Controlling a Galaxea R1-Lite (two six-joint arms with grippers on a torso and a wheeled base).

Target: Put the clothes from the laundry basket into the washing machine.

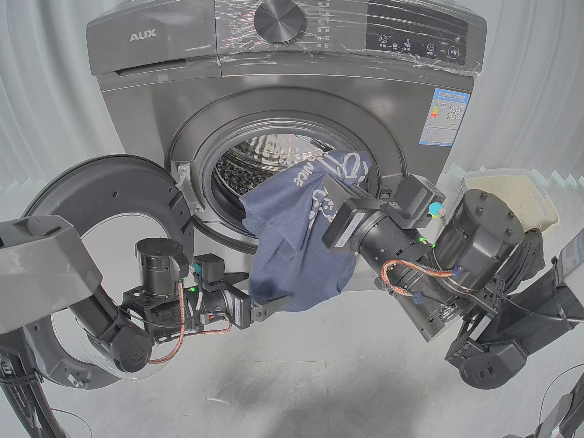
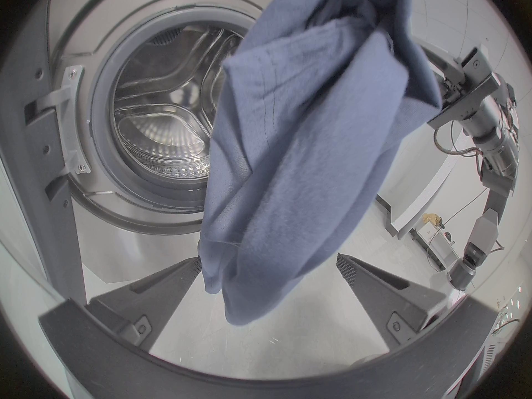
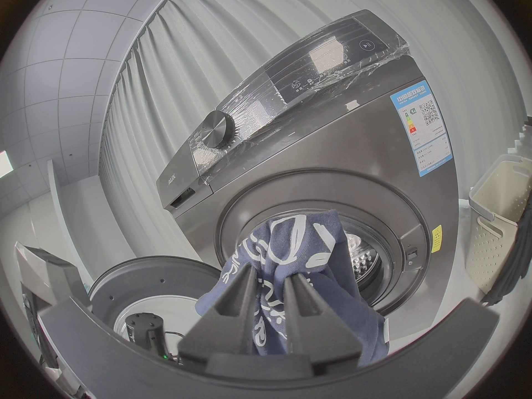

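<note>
**Clamped right gripper (image 3: 270, 275) holds navy T-shirt (image 1: 292, 232) at the drum mouth (image 1: 255, 159)**

Its fingers pinch a bunch of the printed upper cloth. The rest hangs before the open washing machine (image 1: 152, 104), hem dangling between the spread fingers of the left gripper (image 2: 269, 267). Light, limp fabric will likely drape and snag on the rim, so a high bunched grip suits. Right of the machine stands the laundry basket (image 1: 508, 171).

Right tool (image 3: 271, 275) tightly closed; left tool (image 2: 269, 260) wide apart, low.
</note>
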